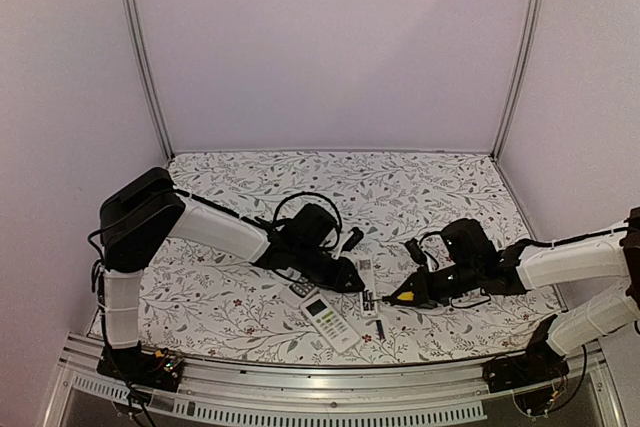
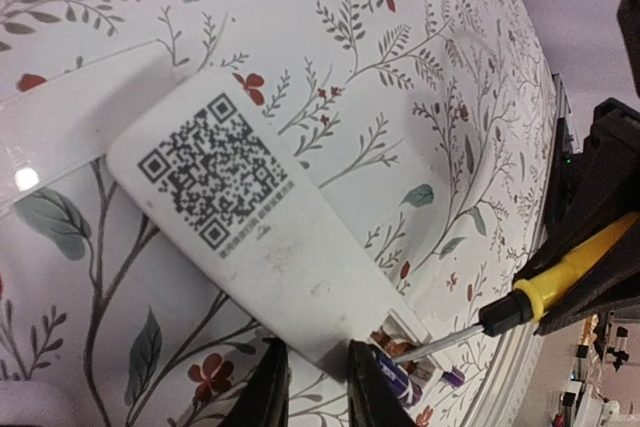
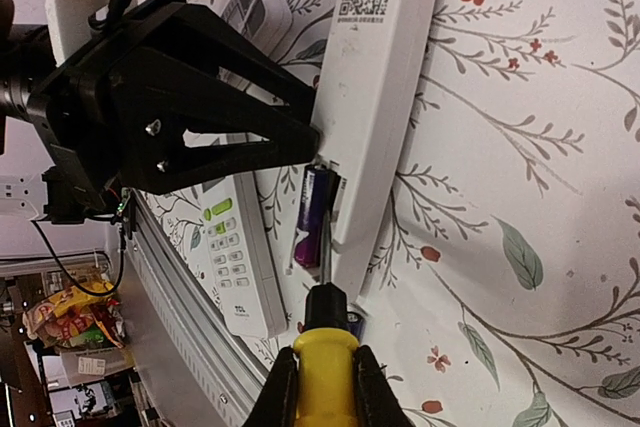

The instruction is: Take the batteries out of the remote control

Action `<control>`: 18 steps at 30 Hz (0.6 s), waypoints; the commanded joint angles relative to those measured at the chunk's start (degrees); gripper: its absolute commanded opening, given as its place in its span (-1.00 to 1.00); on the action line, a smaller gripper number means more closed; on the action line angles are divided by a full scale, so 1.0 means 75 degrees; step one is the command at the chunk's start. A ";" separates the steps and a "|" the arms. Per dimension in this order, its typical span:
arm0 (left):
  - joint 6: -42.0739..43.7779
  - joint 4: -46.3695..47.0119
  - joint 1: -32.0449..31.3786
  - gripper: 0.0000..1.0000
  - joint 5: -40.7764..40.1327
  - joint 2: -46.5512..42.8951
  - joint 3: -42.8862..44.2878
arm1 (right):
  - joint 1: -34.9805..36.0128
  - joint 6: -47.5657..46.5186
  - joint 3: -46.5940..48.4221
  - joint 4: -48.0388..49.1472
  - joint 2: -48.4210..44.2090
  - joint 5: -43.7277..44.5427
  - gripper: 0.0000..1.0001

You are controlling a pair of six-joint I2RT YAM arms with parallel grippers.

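Now: left gripper (image 2: 318,389) rests against face-down remote (image 2: 250,217) near tabletop (image 1: 420,179) front edge; right gripper (image 3: 322,389) clamps screwdriver (image 3: 322,352), tip at battery (image 3: 308,217).

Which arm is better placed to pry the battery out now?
Right. Right fingers grip the screwdriver, its tip at the purple battery in the remote; left fingers only touch the remote.

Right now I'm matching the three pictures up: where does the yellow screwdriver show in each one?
Top: screwdriver low, right of centre.
Left wrist: screwdriver at the right edge, shaft reaching left.
Right wrist: screwdriver bottom centre, pointing up.
Shared landmark: the QR remote at its tip.
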 commanded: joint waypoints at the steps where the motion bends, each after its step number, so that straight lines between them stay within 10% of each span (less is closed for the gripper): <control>1: 0.0083 -0.0267 -0.0003 -0.62 -0.0223 0.0358 -0.0086 | 0.0057 0.0276 -0.0391 0.0929 0.0354 -0.0320 -1.00; 18: -0.0300 0.0422 0.0287 -0.36 -0.0108 -0.0202 -0.0532 | 0.0045 0.0511 -0.1229 0.2238 -0.0726 -0.0461 -1.00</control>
